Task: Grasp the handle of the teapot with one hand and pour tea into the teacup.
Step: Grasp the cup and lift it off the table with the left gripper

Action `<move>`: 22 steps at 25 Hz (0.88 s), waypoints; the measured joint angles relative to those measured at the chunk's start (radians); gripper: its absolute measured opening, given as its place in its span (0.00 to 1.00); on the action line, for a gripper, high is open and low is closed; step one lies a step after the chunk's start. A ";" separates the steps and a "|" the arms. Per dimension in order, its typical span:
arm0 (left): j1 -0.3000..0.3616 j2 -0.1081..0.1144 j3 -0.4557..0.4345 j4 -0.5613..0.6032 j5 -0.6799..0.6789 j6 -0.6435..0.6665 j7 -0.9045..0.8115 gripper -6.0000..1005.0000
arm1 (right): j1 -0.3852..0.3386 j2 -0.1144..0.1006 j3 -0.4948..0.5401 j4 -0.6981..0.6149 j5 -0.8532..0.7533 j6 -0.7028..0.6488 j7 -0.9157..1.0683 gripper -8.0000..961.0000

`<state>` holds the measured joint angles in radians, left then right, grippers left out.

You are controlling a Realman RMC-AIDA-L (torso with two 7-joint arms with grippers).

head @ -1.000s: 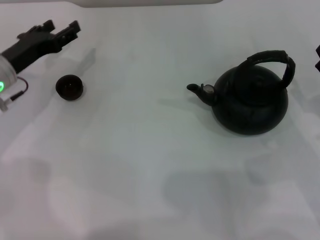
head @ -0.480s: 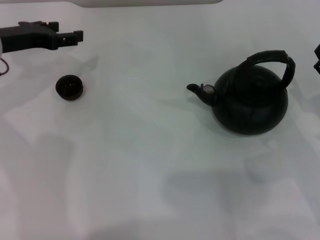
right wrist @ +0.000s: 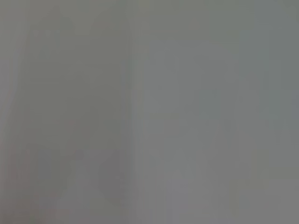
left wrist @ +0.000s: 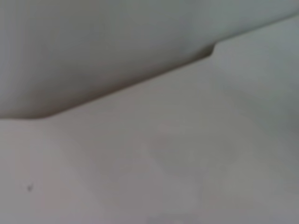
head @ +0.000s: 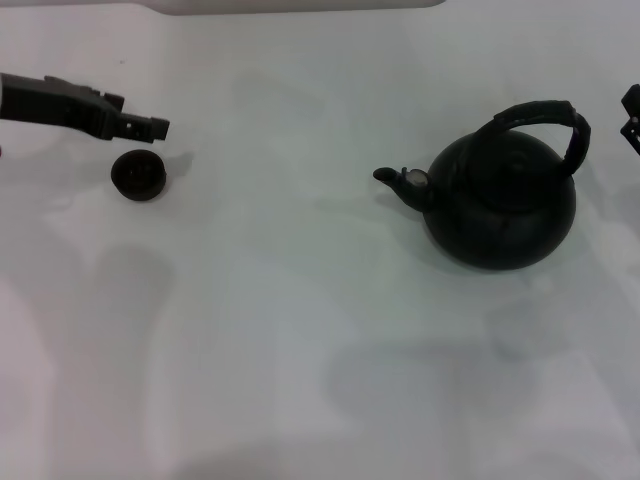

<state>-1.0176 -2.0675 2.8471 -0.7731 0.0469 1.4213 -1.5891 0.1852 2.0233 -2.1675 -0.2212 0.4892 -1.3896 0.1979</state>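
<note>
In the head view the round matte-black teapot [head: 500,200] stands upright on the white table at the right, its spout pointing left. Its black arched handle [head: 540,112] rises over its top, with nothing holding it. The tiny black teacup [head: 138,174] stands at the far left. My left gripper [head: 150,127] reaches in from the left edge, slanting down just behind and above the teacup, apart from it. Only a black sliver of my right gripper [head: 632,115] shows at the right edge, just right of the handle. Neither wrist view shows the teapot or the teacup.
The white table [head: 300,300] stretches between the teacup and the teapot. Its back edge [head: 300,8] runs along the top of the head view. The left wrist view shows only bare table [left wrist: 163,163] and a pale wall [left wrist: 93,46].
My left gripper has swung from pointing away to slanting down towards the right, and has come down closer to the teacup. The teapot, the teacup and the right gripper have not moved.
</note>
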 joint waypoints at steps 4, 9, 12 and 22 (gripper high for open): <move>-0.016 0.000 0.000 -0.001 0.052 0.001 -0.019 0.84 | 0.001 0.000 0.000 0.000 0.000 0.004 0.000 0.91; -0.019 0.001 0.000 -0.002 0.062 -0.004 -0.028 0.84 | 0.004 0.000 0.000 0.000 0.000 0.004 0.000 0.91; -0.021 0.001 0.000 0.003 0.070 -0.005 -0.029 0.84 | 0.005 0.000 0.000 0.001 0.000 0.004 0.000 0.91; -0.028 -0.001 0.000 0.011 0.102 -0.013 -0.024 0.84 | 0.006 0.000 0.000 0.003 0.002 0.003 0.000 0.91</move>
<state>-1.0454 -2.0687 2.8471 -0.7619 0.1493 1.4079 -1.6136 0.1917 2.0233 -2.1674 -0.2177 0.4909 -1.3863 0.1979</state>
